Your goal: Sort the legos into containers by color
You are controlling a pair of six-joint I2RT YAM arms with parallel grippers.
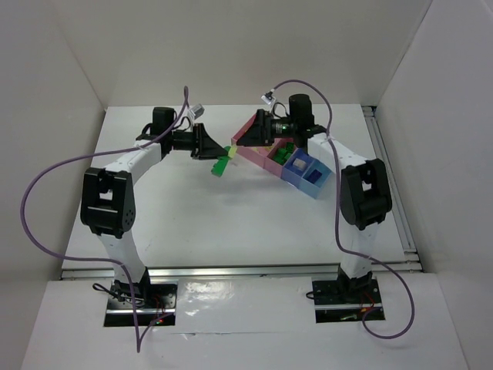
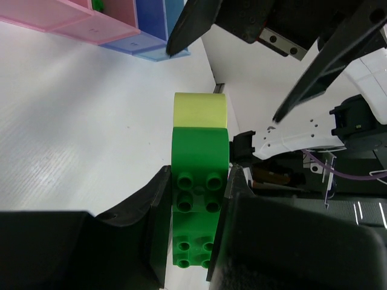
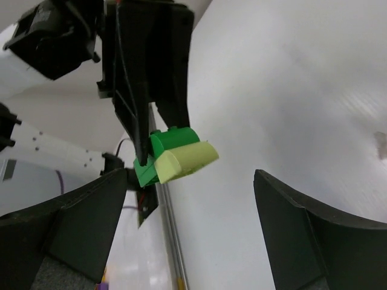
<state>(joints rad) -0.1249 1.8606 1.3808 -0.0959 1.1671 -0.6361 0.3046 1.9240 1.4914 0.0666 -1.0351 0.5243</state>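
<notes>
My left gripper (image 2: 196, 181) is shut on a stack of legos, held above the table. The stack is two bright green bricks (image 2: 199, 175) with a pale yellow-green brick (image 2: 200, 110) on its far end. From above, the stack (image 1: 223, 163) hangs just left of the containers (image 1: 245, 140). My right gripper (image 3: 188, 175) is open, its fingers (image 3: 91, 223) spread wide, and it faces the stack (image 3: 175, 158) without touching it. From above, the right gripper (image 1: 260, 129) hovers over the large pink tray. Green bricks (image 1: 284, 151) lie in the smaller pink tray.
The joined trays run diagonally at the back: two pink, then two blue (image 1: 308, 176). A pale brick (image 1: 299, 163) and a dark one (image 1: 313, 176) lie in the blue trays. White walls enclose the table (image 1: 231, 223). Purple cables loop beside both arms.
</notes>
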